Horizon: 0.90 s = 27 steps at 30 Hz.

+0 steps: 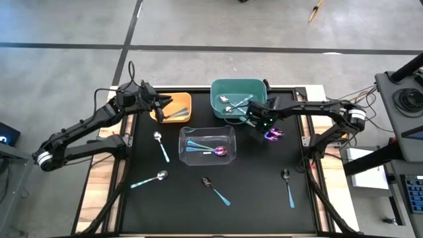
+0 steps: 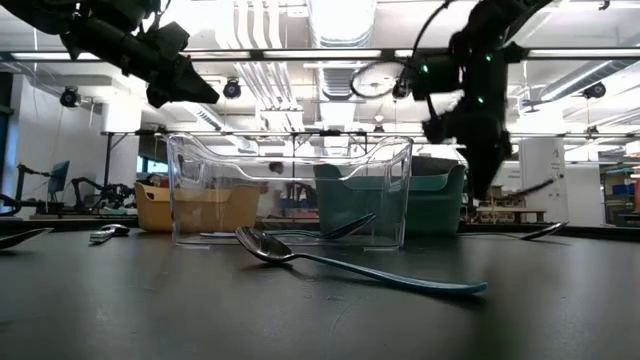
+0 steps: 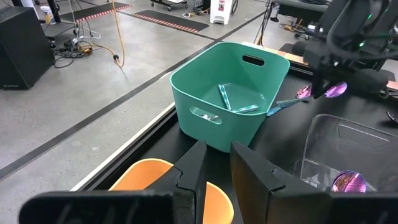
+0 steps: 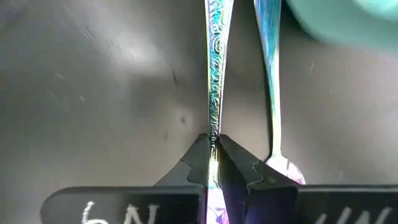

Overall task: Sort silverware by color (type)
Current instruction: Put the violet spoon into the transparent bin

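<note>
Right up close to the low camera lies one spoon (image 2: 350,266) flat on the black table (image 1: 251,198), its shiny bowl at one end and its long blue handle stretching sideways across the view.

Behind it stand three bins. A clear bin (image 1: 207,146) sits in the middle with a purple-bowled spoon (image 1: 221,151) in it. A green bin (image 1: 232,91) holds a few silver spoons (image 1: 232,106). An orange bin (image 1: 180,100) sits under the left gripper (image 1: 160,108).

The right gripper (image 1: 259,123) is just beside the green bin, low over the table. Its fingers are pinched tight on a thin spoon handle (image 4: 214,93). That handle runs straight out ahead of the fingers, and it has a curly pattern and rainbow colors. The purple spoon (image 1: 273,135) shows its shiny pink-purple bowl just beside the gripper. Some white letters, maybe "N", show on the gripper body, but they are cut off.

The left gripper hangs over the orange bin. Its fingers (image 3: 249,171) stand a little apart and hold nothing.

More spoons lie loose on the table, well away from both grippers: two with silver bowls (image 1: 160,145) (image 1: 149,179) and two with dark bowls (image 1: 215,189) (image 1: 288,187). All have blue handles.
</note>
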{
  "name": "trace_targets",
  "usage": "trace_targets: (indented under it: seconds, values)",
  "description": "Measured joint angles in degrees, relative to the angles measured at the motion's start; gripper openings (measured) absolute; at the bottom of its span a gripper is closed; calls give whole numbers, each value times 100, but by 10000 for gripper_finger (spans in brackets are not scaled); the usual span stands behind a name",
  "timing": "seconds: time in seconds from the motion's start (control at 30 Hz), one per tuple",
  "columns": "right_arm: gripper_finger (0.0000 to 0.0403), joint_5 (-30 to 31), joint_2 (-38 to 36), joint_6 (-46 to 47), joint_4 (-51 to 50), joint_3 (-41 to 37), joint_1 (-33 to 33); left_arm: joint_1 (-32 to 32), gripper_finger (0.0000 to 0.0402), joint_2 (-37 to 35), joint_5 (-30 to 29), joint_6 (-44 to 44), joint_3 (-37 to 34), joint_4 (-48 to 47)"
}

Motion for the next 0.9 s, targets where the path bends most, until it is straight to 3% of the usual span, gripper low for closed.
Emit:
trace_targets:
  seconds: [0.6,0.9]
  values:
    - [11,124,-17,-413,-454,1715,303,1,54,0,0,355,0,216]
    - [11,258,-16,-776,-38,2212,318,0,54,0,2,804,0,1157]
